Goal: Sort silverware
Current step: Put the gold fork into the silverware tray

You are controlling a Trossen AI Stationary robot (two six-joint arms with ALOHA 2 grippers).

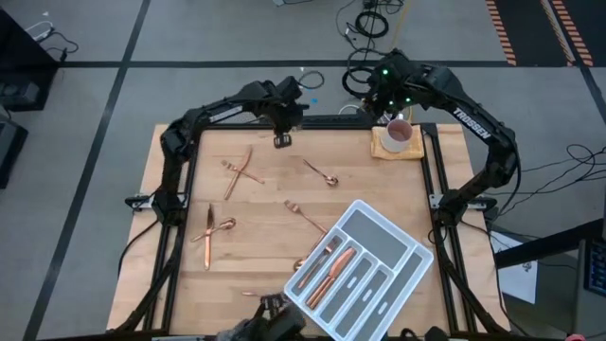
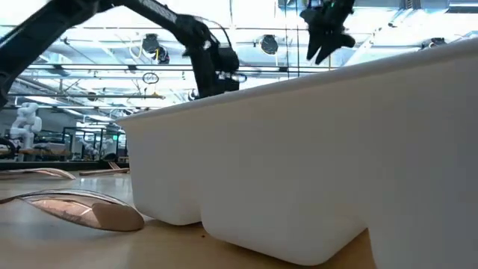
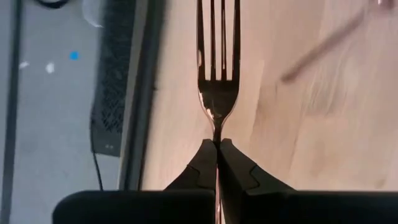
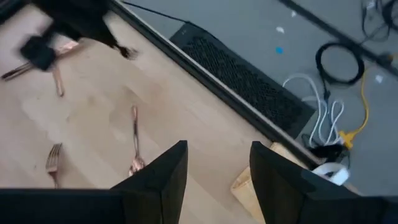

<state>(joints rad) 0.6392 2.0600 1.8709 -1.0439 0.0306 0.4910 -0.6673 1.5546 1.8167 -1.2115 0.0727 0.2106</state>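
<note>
My left gripper (image 3: 217, 144) is shut on a copper fork (image 3: 217, 68) and holds it above the table's far edge; in the high view the gripper (image 1: 282, 121) stands there. My right gripper (image 4: 217, 171) hangs open and empty high at the far right, over the white mug (image 1: 399, 133). More silverware lies flat on the wood: a crossed pair (image 1: 239, 170), a spoon (image 1: 322, 173), a fork (image 1: 305, 216), and a knife beside a spoon (image 1: 212, 232). The white divided tray (image 1: 379, 237) stands at the near right with several pieces (image 1: 329, 269) in it. My left gripper pinches the fork's narrow neck (image 3: 217, 129), just behind the tines, between its two fingertips. The fingers come from above, slanting down, and lie along the fork. The tines point away from the fingers toward the wood, lifted clear of it. The fingers hide the handle.
The mug stands on a tan mat (image 1: 383, 147) at the far right corner. A black frame (image 1: 180, 189) runs along the table's sides. In the low view the tray's wall (image 2: 314, 164) fills the front, with a spoon (image 2: 89, 211) lying before it. Bare wood lies between the scattered pieces.
</note>
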